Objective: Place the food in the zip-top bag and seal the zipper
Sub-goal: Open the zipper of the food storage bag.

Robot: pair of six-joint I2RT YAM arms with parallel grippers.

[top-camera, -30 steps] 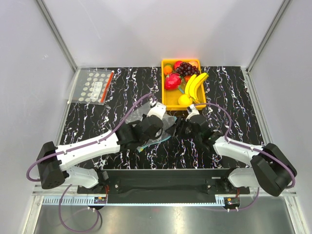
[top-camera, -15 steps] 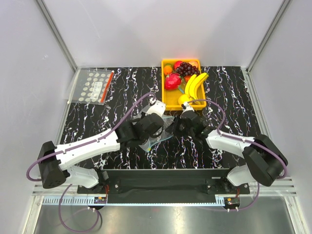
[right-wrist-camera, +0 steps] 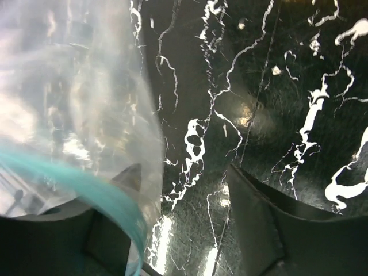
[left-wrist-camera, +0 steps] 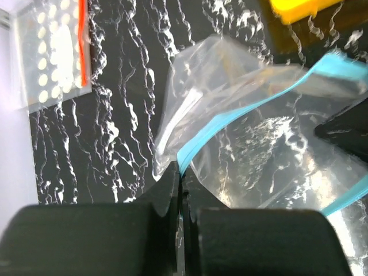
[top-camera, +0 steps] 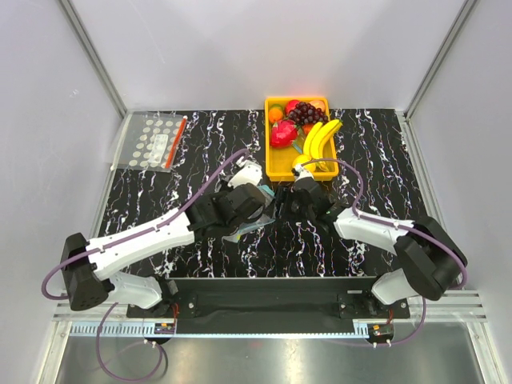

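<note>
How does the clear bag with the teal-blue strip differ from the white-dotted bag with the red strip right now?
The clear teal-strip bag is plain and crumpled, pinched in the left gripper. The white-dotted red-strip bag is printed with dots, lies flat and is untouched. Both are see-through plastic with a coloured strip.

Bright; wrist views blurry, glare.

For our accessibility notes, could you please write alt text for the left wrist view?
The left gripper is shut on the clear zip-top bag at its teal zipper, over the black marbled table. A white-dotted bag lies upper left, part of a yellow tray upper right.
</note>
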